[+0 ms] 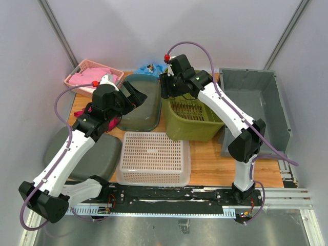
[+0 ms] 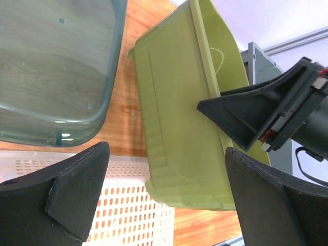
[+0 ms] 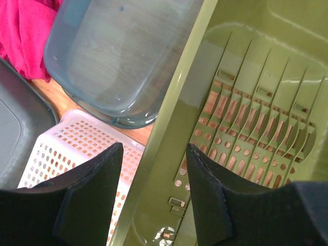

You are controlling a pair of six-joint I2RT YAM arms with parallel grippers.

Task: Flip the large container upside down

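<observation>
Where right arm (image 1: 230,111) crosses, large container (image 1: 266,102) part-hidden.

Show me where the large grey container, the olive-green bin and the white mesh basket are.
large grey container (image 1: 270,100), top view, bare inner floor.
olive-green bin (image 1: 190,130), top view, near outer wall.
white mesh basket (image 1: 154,152), top view, perforated flat face.

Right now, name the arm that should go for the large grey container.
Right. The right gripper is closing astride the rim of the olive-green bin, directly beside the large container. The left gripper, open, sits over the clear tub, farther away.
</observation>
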